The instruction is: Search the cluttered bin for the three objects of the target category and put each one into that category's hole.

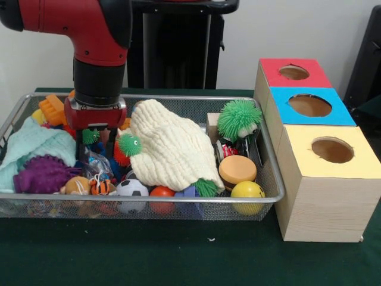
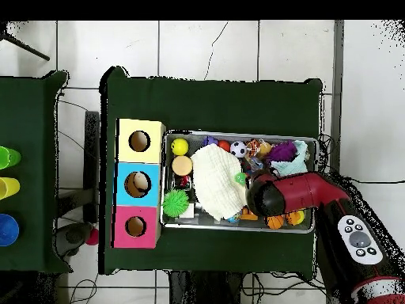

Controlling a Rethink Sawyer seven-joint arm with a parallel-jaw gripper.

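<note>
Dark green surface (image 1: 178, 256) fills the front view, carrying the bin (image 1: 143, 200) and, just beside it, three boxes. Between the red and yellow tops is the blue top; each holds a hole (image 1: 310, 105). Down in the bin's clutter beside a cream cloth (image 1: 172, 149) sits the gripper (image 1: 95, 156); its fingers are wide apart. The silvery bin can be picked out.

From overhead, the arm (image 2: 304, 192) covers part of the bin (image 2: 241, 133), hiding the gripper. A hole (image 2: 137, 184) lies in each box.
</note>
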